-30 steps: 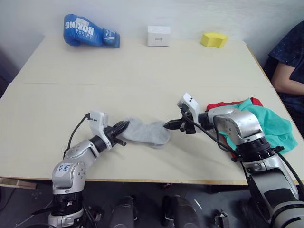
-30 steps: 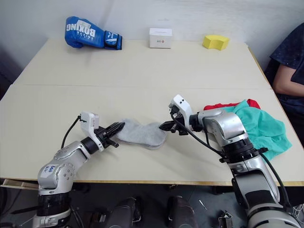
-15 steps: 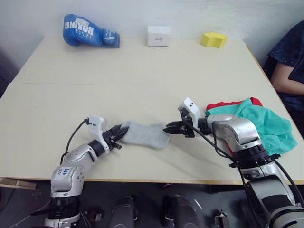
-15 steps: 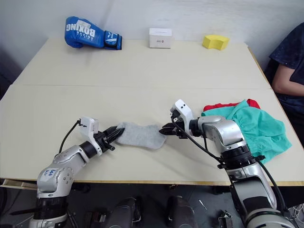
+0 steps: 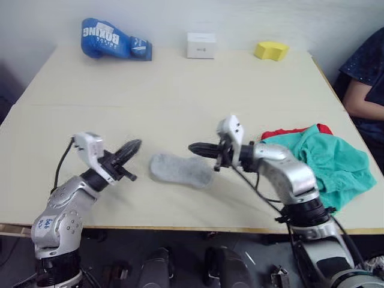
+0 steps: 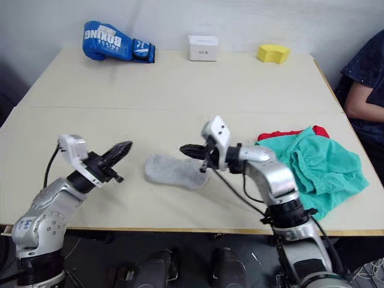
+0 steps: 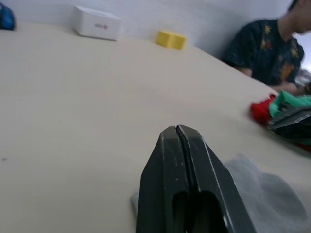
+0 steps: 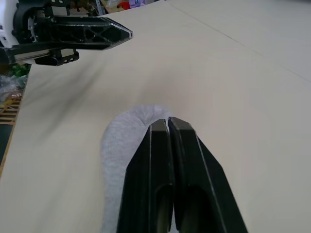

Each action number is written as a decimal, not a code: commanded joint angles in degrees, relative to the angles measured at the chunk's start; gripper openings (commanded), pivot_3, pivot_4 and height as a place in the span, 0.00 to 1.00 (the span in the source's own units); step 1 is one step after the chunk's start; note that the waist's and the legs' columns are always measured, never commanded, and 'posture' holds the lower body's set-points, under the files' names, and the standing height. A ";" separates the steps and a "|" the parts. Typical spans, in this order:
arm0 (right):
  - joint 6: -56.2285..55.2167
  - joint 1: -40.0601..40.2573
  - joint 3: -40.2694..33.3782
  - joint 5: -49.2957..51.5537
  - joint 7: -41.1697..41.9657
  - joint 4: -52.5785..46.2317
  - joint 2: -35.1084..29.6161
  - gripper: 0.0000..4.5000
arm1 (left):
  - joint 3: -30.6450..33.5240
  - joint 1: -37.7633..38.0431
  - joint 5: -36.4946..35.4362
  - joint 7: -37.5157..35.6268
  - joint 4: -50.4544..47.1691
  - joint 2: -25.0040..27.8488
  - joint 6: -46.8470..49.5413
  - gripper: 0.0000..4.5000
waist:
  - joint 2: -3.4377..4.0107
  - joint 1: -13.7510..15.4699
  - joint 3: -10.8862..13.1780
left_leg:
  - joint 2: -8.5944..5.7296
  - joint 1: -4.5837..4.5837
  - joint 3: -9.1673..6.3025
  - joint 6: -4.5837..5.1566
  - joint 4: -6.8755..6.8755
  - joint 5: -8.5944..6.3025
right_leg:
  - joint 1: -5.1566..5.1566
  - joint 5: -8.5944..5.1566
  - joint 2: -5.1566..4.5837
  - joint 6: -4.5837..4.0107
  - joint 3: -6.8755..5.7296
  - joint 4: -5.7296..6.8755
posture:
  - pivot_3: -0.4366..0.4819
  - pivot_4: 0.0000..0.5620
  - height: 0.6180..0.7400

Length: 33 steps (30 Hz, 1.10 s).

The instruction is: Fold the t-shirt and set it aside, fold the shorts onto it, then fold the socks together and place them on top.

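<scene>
The grey socks lie flat as one shape on the table, near its front edge. My left gripper hovers just left of them, shut and empty. My right gripper hangs above their right half, also shut with nothing in it. In the right wrist view the shut fingers point over the socks toward the left gripper. The teal shorts lie crumpled at the right edge on top of the red t-shirt, which shows just along its far side.
A blue boxing glove, a white box and a yellow block stand along the far edge. A person sits beyond the right edge.
Both grippers have come off the socks' ends and risen. The left one drew back to the left; the right one swung left over the socks.
</scene>
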 commanded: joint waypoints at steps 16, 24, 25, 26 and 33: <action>-21.54 12.41 2.91 -17.06 -9.74 8.57 -1.39 0.00 | -9.63 0.32 12.64 7.72 9.98 -7.79 -4.09 0.00 | 0.00 -0.49 -0.07 | 0.10 0.52 0.42 -0.17 -0.04 -0.41 | 0.27 0.12 -0.01 0.12 0.47 -0.12 | 0.48 0.27 1.00; -23.93 9.07 1.20 -13.54 -8.00 4.49 0.55 0.00 | -4.16 4.58 6.80 6.60 3.92 -9.42 -6.35 0.00 | 0.01 -0.62 -0.06 | 0.14 0.63 0.46 -0.21 -0.10 -0.42 | 0.29 0.11 0.02 0.09 0.51 -0.11 | 0.48 0.27 1.00; -23.68 8.10 2.01 -13.63 -7.47 4.66 1.34 0.00 | -3.36 4.55 5.73 6.73 3.10 -9.82 -6.55 0.00 | 0.01 -0.78 -0.06 | 0.14 0.60 0.46 -0.21 -0.10 -0.41 | 0.25 0.10 0.02 0.09 0.52 -0.10 | 0.48 0.27 1.00; -24.02 7.24 2.98 -14.12 -6.90 5.27 1.96 0.00 | -2.58 4.48 4.66 6.74 2.42 -10.09 -6.49 0.00 | 0.01 -0.91 -0.06 | 0.15 0.57 0.46 -0.22 -0.10 -0.41 | 0.21 0.10 0.03 0.09 0.52 -0.08 | 0.48 0.27 1.00; -28.67 2.70 9.19 -18.81 -4.76 15.02 6.13 0.00 | 4.86 1.66 -9.52 3.61 0.70 -2.36 5.27 0.04 | 0.00 -1.46 -0.06 | 0.13 0.47 0.47 -0.20 -0.09 -0.19 | 0.17 0.09 0.03 0.08 0.48 -0.10 | 0.48 0.27 1.00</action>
